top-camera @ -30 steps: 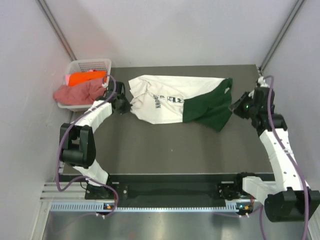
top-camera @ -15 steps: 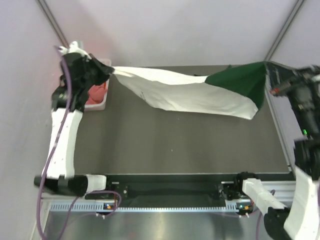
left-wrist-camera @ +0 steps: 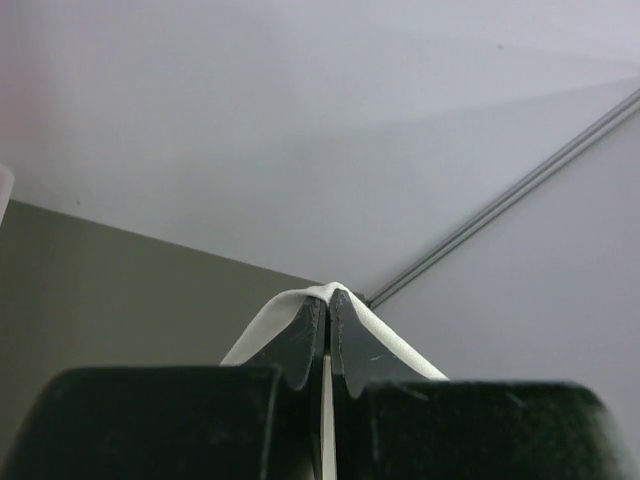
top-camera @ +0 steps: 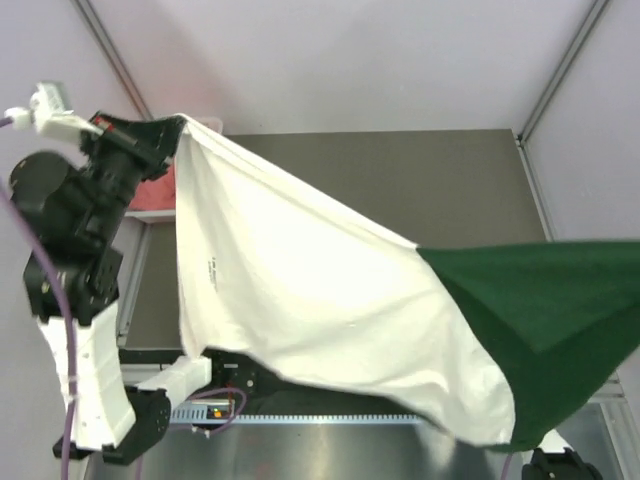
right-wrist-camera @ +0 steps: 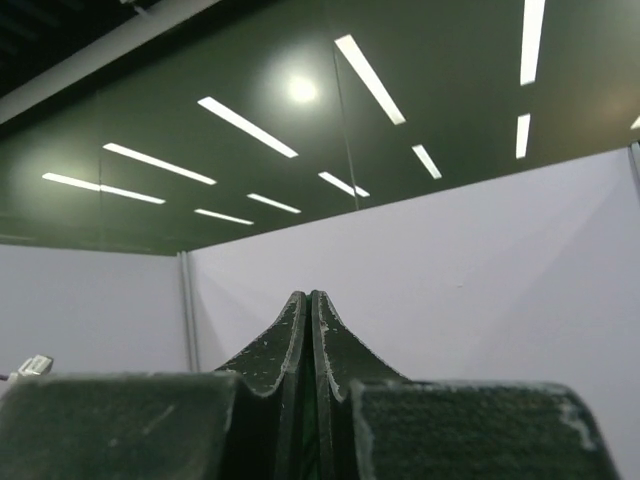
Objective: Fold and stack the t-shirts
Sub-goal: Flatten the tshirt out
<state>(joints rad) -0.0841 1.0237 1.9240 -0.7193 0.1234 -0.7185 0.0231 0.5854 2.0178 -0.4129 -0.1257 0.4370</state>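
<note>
Pale walls (top-camera: 350, 60) closed in the dark grey table (top-camera: 430, 180), and above it your t-shirt (top-camera: 300, 290) hung clear of the surface, spread wide in the air, with its white body to the left and its dark green part running off the right edge of the overhead view. Your left gripper (left-wrist-camera: 327, 310) had its jaws pinched tight on a white edge of the cloth at the upper left corner. Your right gripper (right-wrist-camera: 308, 310) had its jaws pressed together too; its own view showed no cloth plainly, but the green end led off toward it, so it probably held that end. The cloth looked light, soft and limp, sagging between the holds, so you would do best to grip it at hems or corners, pulled taut
</note>
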